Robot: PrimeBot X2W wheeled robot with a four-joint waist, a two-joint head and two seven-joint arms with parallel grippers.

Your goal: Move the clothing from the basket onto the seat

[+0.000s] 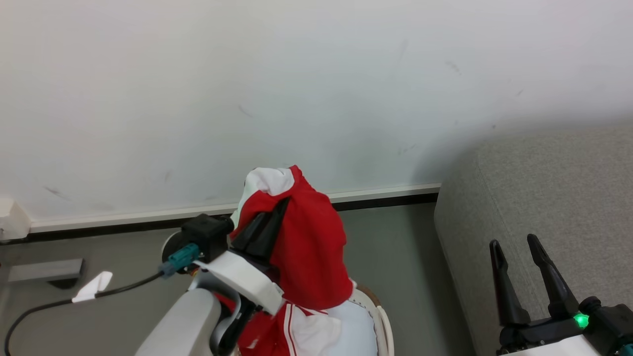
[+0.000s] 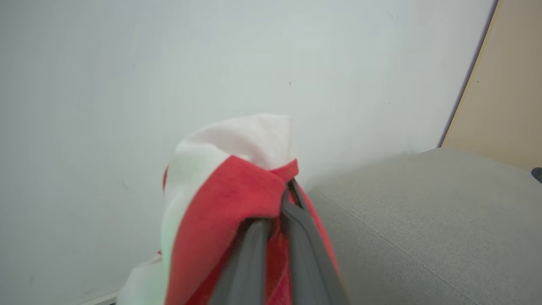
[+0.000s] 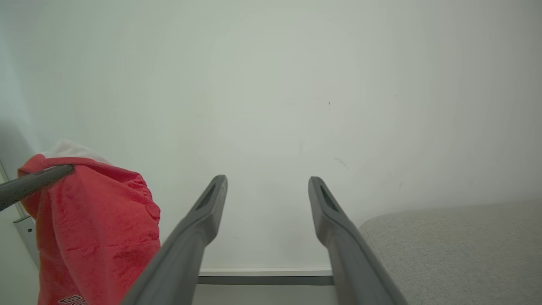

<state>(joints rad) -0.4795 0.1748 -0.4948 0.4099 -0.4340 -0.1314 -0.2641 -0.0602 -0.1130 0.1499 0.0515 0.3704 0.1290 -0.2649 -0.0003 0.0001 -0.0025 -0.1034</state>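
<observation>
Left forearm (image 1: 185, 321), pale shell, sits lowest in the head view. From it the left gripper (image 1: 269, 222) reaches up, pinched tight on the red garment (image 1: 306, 257), which is lifted clear above the basket (image 1: 383, 321) and drapes down over the fingers, with a white patch on top. Left wrist view gives the grip detail: both dark fingertips (image 2: 296, 212) meet with red cloth bunched between and over them. Right gripper (image 1: 514, 242) is at lower right, jaws spread wide and holding nothing, in front of the grey seat (image 1: 554, 193). Right wrist view confirms bare wall through the gap and adds the red garment hanging off to its left, crossed by a left finger, with some print at the hem. Head view supplies the basket contents: the striped garment (image 1: 301, 331) lies beside a pale bluish pad (image 1: 353, 324). Seat is just right of the basket, with no clothing on its visible part. Farther back are the grey floor, the baseboard (image 1: 198, 212) and the white wall. Left wrist view also catches a beige panel (image 2: 504, 93) beyond the seat.
</observation>
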